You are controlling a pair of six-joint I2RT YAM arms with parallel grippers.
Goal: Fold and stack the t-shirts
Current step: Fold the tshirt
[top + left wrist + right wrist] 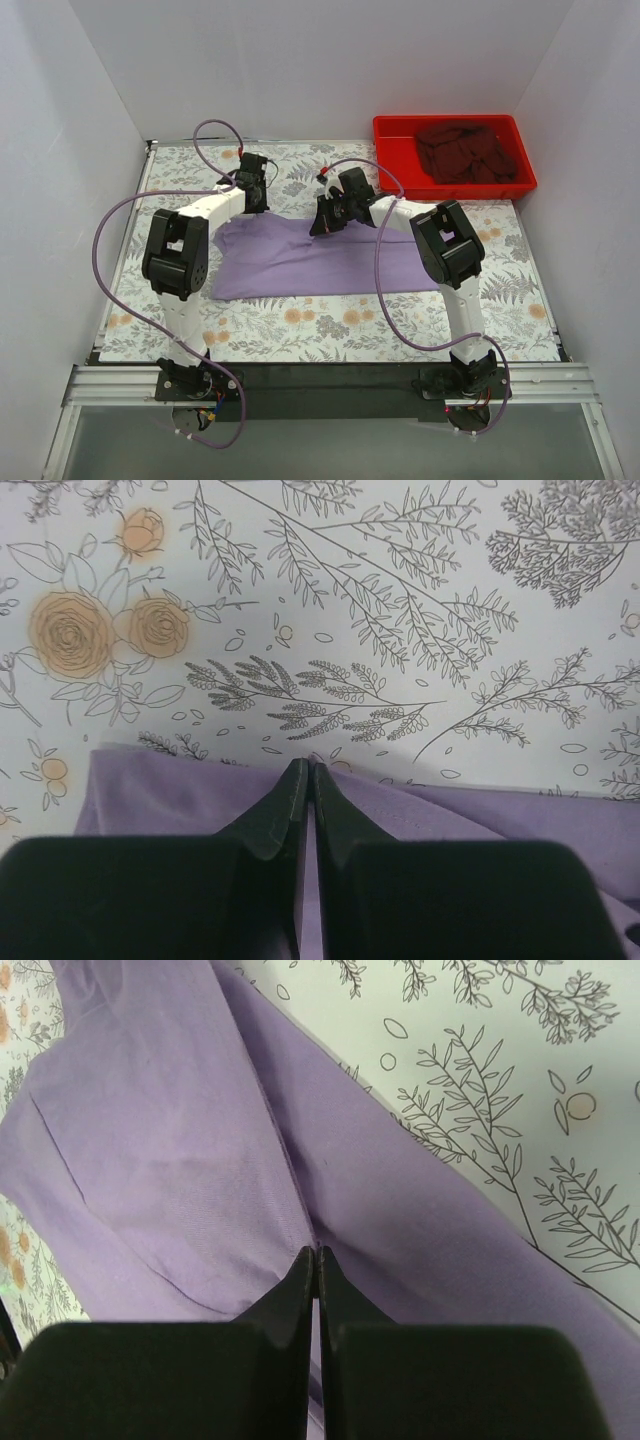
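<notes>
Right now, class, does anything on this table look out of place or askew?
The maroon t-shirt sits crumpled in the red tray, unfolded; the lavender t-shirt lies askew on the table.

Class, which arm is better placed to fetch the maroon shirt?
Likely right: the tray with the maroon shirt sits nearer the right gripper than the left gripper; both pinch the lavender shirt.

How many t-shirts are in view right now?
2. The lavender t-shirt lies spread across the middle of the table; the maroon t-shirt sits crumpled in the red tray at the far right. Another could hide beneath it.
</notes>
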